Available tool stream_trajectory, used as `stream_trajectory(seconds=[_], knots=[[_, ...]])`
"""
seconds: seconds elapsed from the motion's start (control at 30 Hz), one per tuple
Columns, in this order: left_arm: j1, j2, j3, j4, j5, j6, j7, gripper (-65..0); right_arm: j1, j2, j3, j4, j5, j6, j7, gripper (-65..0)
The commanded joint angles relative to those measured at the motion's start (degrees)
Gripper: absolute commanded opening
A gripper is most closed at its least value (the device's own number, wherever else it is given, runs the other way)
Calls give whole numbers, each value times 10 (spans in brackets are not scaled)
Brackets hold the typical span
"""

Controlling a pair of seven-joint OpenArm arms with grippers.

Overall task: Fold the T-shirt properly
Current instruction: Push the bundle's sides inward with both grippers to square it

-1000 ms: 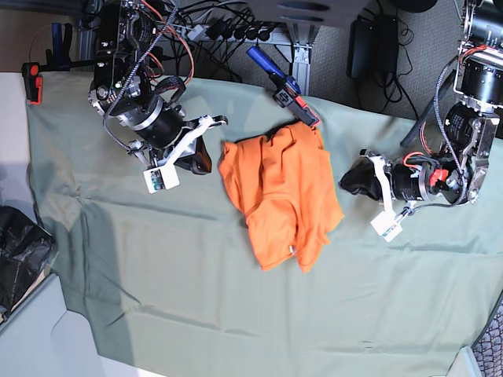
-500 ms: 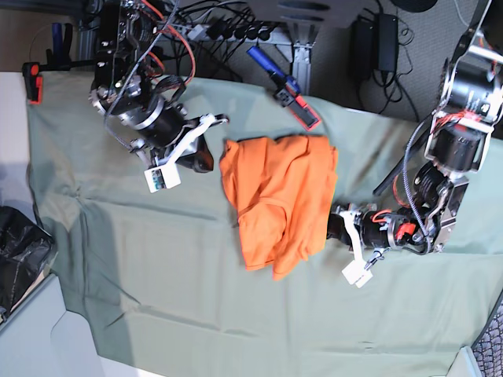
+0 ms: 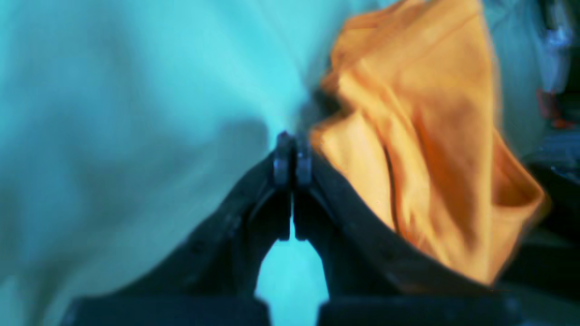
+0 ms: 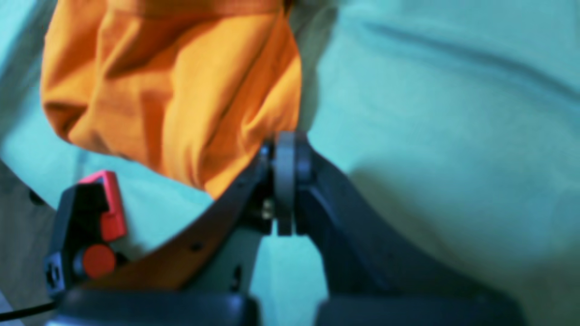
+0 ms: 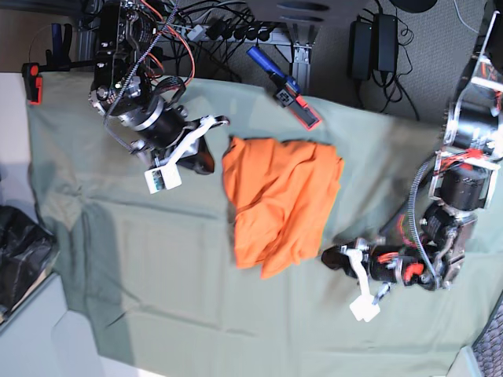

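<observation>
My left gripper [image 5: 332, 257] and right gripper [image 5: 203, 161] are both pinched together on nothing, flanking the T-shirt [image 5: 279, 203] bunched mid-way on the green sheet [image 5: 141, 267], so I judge I'm between folds and must next open and re-grasp an edge.

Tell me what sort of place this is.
Probably a robotics lab workbench: two robot arms with exposed wiring flank a table draped in a green cloth sheet, an orange T-shirt lies crumpled on it, and power bricks sit behind.
</observation>
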Motion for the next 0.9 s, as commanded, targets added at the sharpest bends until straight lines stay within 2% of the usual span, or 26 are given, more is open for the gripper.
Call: stream_trajectory(seconds=[0.0, 0.07, 0.2, 0.3, 0.43, 0.5, 0.7, 0.8, 0.87], knots=[[-28, -17, -4, 21, -54, -1, 14, -650, 19, 4, 4, 11, 8, 62, 17, -650], [-28, -42, -4, 57, -130, -1, 70, -650, 36, 4, 5, 11, 10, 62, 17, -650], [-16, -61, -4, 153, -211, -1, 165, -650, 72, 2, 5, 11, 21, 62, 19, -650], [9, -46, -2, 223, -258, -1, 197, -650, 98, -8, 3, 4, 23, 62, 24, -650], [40, 0, 20, 257, -254, -1, 199, -650, 130, -38, -7, -46, 23, 62, 30, -650], [50, 23, 38, 256, -211, -1, 172, -650, 148, -53, -19, -74, 22, 63, 30, -650], [56, 49, 96, 223, 13, -1, -9, -650, 188, -79, -52, -122, 10, 64, 33, -650], [55, 45, 100, 183, 77, -1, -34, -650, 196, -85, -66, -138, 1, 64, 34, -650], [56, 28, 94, 166, 87, -1, -42, -650, 196, -85, -71, -145, -3, 64, 41, -650]])
